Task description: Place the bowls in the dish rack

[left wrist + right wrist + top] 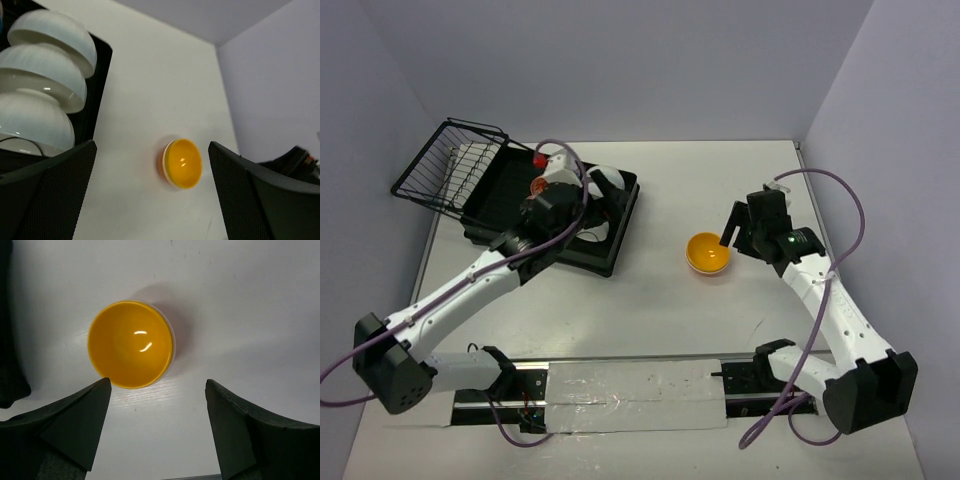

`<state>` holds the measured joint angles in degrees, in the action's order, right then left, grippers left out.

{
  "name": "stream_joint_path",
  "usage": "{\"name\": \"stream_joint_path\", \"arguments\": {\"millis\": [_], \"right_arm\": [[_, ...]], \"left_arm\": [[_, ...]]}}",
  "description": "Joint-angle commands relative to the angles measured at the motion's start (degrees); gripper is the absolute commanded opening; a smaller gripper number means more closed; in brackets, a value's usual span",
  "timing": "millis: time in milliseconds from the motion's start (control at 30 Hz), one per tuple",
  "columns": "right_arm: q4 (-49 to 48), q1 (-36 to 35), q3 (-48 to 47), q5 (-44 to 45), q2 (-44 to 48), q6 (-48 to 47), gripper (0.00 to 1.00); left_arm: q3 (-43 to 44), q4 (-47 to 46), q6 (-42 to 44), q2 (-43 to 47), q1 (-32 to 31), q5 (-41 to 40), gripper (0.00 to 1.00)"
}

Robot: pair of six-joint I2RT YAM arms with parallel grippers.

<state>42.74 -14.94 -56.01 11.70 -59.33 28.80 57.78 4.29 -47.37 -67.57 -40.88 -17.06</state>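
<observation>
While our right claw [157,390] hangs wide open, empty, above the yellow bowl [131,344], we should pinch its rim squarely; our left claw [152,150] gapes empty too.

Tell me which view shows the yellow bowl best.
Right wrist: the yellow bowl sits large and unobstructed, its inside fully visible. Left wrist shows it smaller, from an angle; top external shows it whole but smallest.
</observation>
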Motion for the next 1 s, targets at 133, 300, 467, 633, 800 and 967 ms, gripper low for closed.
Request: {"name": "stream_joint_path", "arguments": {"millis": [133, 300, 467, 633, 800, 967], "right_arm": [[-2.6, 3.1, 5.6, -4.4, -3.9, 5.0, 0.8], [-5.6, 3.2, 7.5, -4.5, -6.5, 6.6, 0.74], [-8.1, 3.3, 8.3, -3.9, -9.2, 7.7, 0.7], [-9.8, 3.3, 7.9, -2.7, -12.4, 8.4, 0.64], [-10.7, 3.3, 7.4, -1.4, -15.2, 9.3, 0.57], [-11.6, 3.3, 7.0, -1.0, -17.4, 9.7, 0.49]], "left_arm": [[16.0, 18.0, 10.0, -12.1, -6.2, 3.1, 0.99], [18.5, 18.8, 10.7, -17.1, -7.2, 5.3, 0.99], [20.3, 19.5, 11.3, -20.1, -8.0, 8.3, 0.99], [21.3, 20.4, 12.3, -22.2, -8.3, 9.1, 0.99], [22.0, 21.7, 13.6, -23.0, -8.3, 9.9, 0.99], [22.7, 22.9, 15.0, -23.3, -8.3, 9.7, 0.99]]}}
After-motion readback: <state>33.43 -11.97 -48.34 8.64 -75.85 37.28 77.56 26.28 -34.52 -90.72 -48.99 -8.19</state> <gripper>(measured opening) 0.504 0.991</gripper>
